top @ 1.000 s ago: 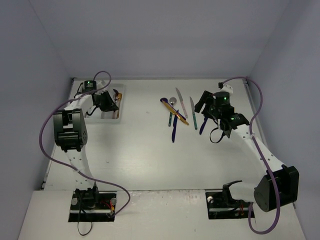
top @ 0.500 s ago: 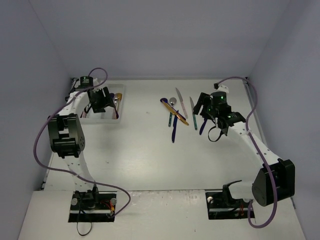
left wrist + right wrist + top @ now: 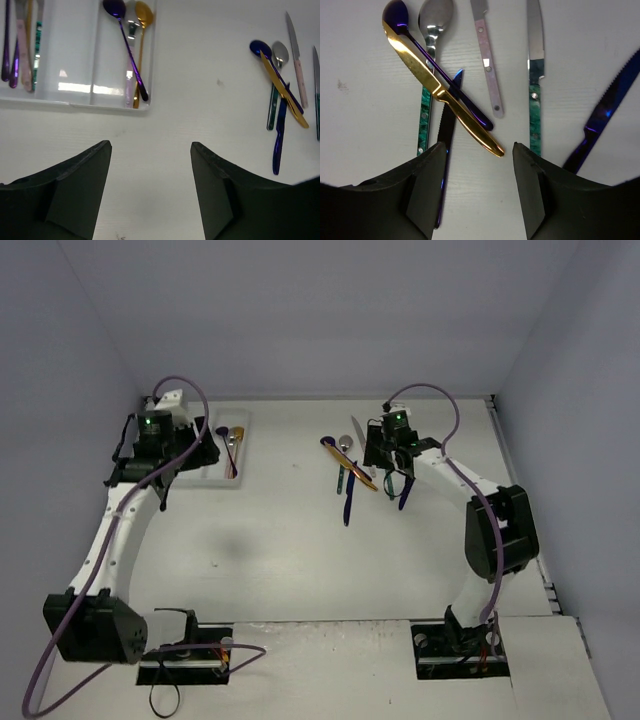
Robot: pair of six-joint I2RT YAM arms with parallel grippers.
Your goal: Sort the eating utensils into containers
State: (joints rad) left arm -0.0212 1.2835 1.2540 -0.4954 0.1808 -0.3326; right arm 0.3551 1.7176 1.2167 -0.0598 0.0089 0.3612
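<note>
From the top camera, the white tray (image 3: 218, 468) lies at about 10 o'clock on the table (image 3: 300, 540), with a few spoons (image 3: 233, 440) in its compartment toward 3 o'clock. A cluster of loose utensils (image 3: 350, 468) lies at about 1 o'clock. The left arm (image 3: 105, 540) reaches up over the tray's 9 o'clock side. The right arm (image 3: 448, 468) bends in over the cluster's 3 o'clock edge.

In the left wrist view, the left gripper (image 3: 150, 150) has its jaws wide apart with nothing between them, above bare table just off the tray's near rim. In the compartment at 12 o'clock, a purple spoon (image 3: 127, 47) crosses a gold spoon (image 3: 142, 22) and a silver-bowled spoon (image 3: 131, 10). At 10 o'clock, more utensils (image 3: 21, 45) lie side by side in the tray, pink, purple, gold and teal.

In the right wrist view, the right gripper (image 3: 479, 147) is spread, gripping nothing. A gold knife (image 3: 440, 92) runs from 11 o'clock down to the gap between the fingertips. It lies across a dark blue spoon (image 3: 396, 11) and a dark knife (image 3: 447, 127). A green-handled silver spoon (image 3: 435, 15) lies beside them. A pink-handled knife (image 3: 489, 70) is at 12 o'clock, a teal-handled knife (image 3: 535, 100) at 1 o'clock and a blue serrated knife (image 3: 605, 110) at 3 o'clock.
</note>
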